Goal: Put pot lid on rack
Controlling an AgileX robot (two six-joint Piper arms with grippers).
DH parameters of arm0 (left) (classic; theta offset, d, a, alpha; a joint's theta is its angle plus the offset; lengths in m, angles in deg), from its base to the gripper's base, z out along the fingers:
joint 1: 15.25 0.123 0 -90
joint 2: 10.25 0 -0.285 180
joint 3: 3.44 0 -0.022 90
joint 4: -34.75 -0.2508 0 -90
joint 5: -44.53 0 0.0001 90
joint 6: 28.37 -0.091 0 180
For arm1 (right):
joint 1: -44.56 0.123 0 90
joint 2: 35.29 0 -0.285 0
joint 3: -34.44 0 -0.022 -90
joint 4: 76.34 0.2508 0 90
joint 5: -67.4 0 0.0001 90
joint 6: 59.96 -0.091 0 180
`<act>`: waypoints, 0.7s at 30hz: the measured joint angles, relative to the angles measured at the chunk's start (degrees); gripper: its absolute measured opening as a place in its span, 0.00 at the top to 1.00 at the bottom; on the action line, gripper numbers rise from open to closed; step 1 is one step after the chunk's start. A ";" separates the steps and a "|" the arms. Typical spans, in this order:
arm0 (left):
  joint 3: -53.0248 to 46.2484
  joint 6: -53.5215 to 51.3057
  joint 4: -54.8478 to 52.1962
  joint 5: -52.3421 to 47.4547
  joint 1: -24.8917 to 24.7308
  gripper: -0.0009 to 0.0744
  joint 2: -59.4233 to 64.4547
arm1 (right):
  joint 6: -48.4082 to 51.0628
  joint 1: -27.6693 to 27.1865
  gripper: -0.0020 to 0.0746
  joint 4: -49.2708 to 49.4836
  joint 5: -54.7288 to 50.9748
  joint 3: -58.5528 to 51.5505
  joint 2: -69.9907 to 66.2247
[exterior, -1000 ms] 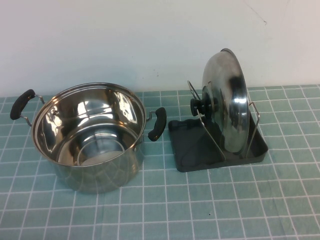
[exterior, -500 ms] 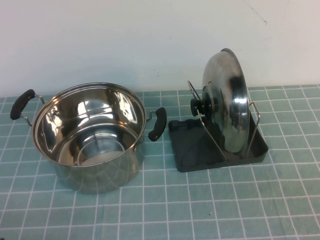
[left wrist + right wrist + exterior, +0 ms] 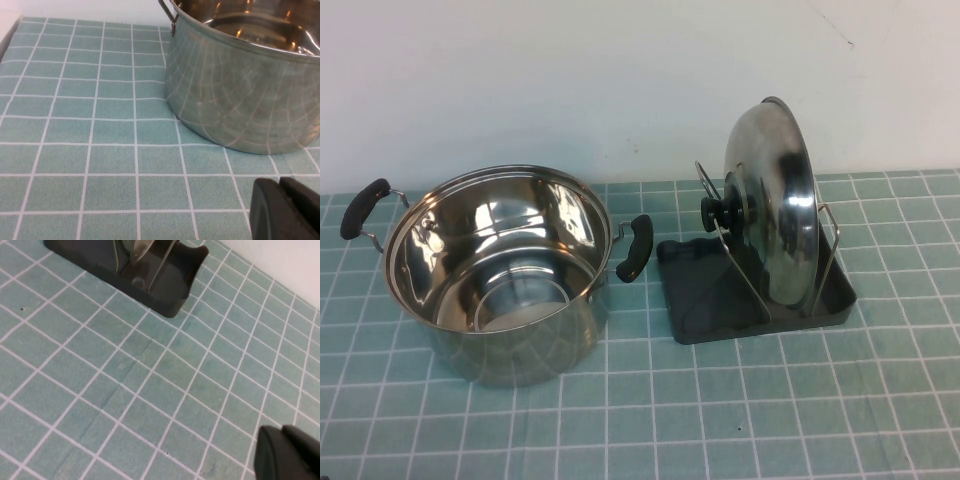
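pot lid (image 3: 778, 205): shiny steel, black knob, upright on edge in rack, beyond right gripper (image 3: 290, 455)
rack (image 3: 700, 290): dark grey tray, wire loops

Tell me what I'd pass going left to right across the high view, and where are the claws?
Pot → rack → pot lid, standing on edge in the rack. Neither claw shows in that view: the left claw appears only in its wrist view near the pot, the right claw in its own, away from the rack.
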State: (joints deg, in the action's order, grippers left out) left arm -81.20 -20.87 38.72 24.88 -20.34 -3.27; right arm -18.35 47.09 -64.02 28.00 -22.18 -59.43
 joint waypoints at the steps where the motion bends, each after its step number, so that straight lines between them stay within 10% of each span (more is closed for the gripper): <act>1: 0.00 0.00 0.00 0.00 0.00 0.99 0.00 | 0.00 0.00 0.97 0.00 0.00 0.00 0.00; 21: 0.00 -0.43 -0.10 0.00 0.00 0.99 0.00 | -0.12 -0.24 0.97 0.00 11.88 -8.64 7.98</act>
State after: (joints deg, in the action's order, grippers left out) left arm -81.20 -21.31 38.62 24.88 -20.34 -3.27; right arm -18.47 46.86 -64.02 39.88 -30.81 -51.45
